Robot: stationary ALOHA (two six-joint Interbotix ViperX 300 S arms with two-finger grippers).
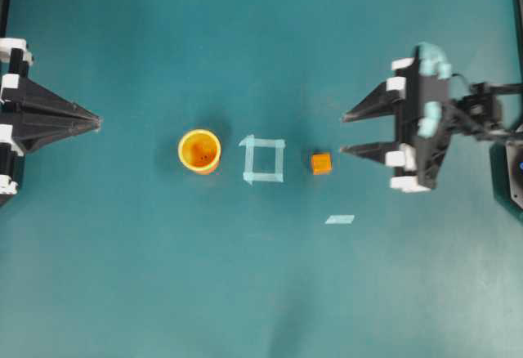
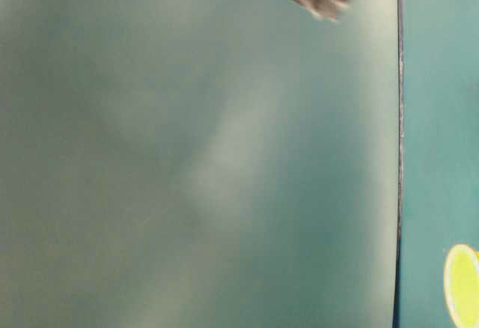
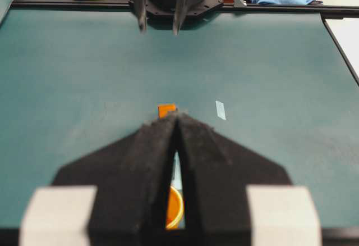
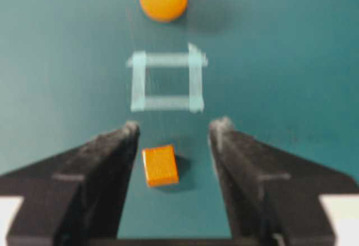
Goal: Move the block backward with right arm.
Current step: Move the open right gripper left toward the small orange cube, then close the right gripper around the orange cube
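My right gripper (image 4: 174, 131) has its fingers spread wide and holding nothing, and in the right wrist view the block (image 4: 160, 165) sits on the mat between them, closer to the finger on that view's left than to the other, with a sliver of mat showing on either side, so I read no contact yet. Its faces look slightly turned against the line of the fingers, not square to them. From overhead the picture differs a little: the right gripper (image 1: 341, 134) points toward the middle of the table and the block (image 1: 321, 163) lies just ahead of the lower fingertip, a touch off the centreline between the tips, so I judge the hand hangs above and short of it and would need to come down and shift sideways before closing. Just beyond the block lies the tape square (image 1: 263, 160), empty, then the cup (image 1: 199, 151) standing upright farther on, all roughly in one row. A loose tape strip (image 1: 340, 219) lies apart, nearer the bottom of the overhead view. My left gripper (image 1: 96, 120) is pinched closed, empty, well away at the far side, so the right arm is plainly the nearer one.
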